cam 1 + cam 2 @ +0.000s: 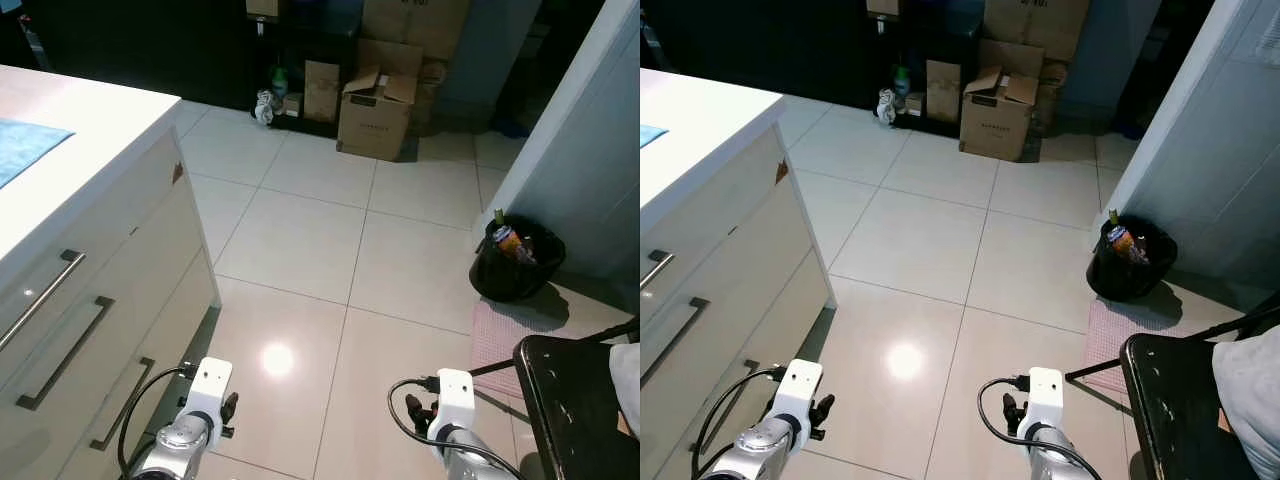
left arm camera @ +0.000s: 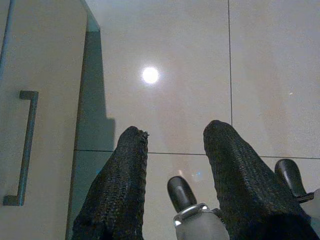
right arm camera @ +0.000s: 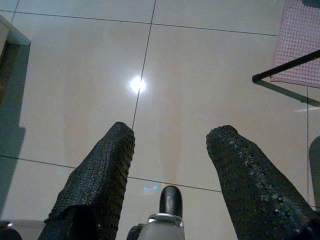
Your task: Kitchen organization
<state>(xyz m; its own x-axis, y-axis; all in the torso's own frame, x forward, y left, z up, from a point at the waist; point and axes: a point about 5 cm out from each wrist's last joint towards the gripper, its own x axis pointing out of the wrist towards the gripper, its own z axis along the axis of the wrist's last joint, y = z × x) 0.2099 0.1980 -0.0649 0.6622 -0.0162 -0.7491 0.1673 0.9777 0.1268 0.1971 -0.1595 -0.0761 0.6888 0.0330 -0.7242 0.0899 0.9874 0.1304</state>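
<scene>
Nothing is held yet: the left gripper (image 2: 172,150) and right gripper (image 3: 172,150) are carried spread wide and empty above the floor (image 1: 300,240); organizing seems unstarted.

You see a tiled floor (image 1: 300,240) carrying cardboard boxes (image 1: 375,100) at the far wall, a black bin (image 1: 515,262) and a pink mat (image 1: 495,335) beside it.

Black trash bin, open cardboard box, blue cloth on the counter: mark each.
Black trash bin (image 1: 520,272), left eye view, front wall.
Open cardboard box (image 1: 372,128), left eye view, front face.
Blue cloth (image 1: 22,145), left eye view, middle.
</scene>
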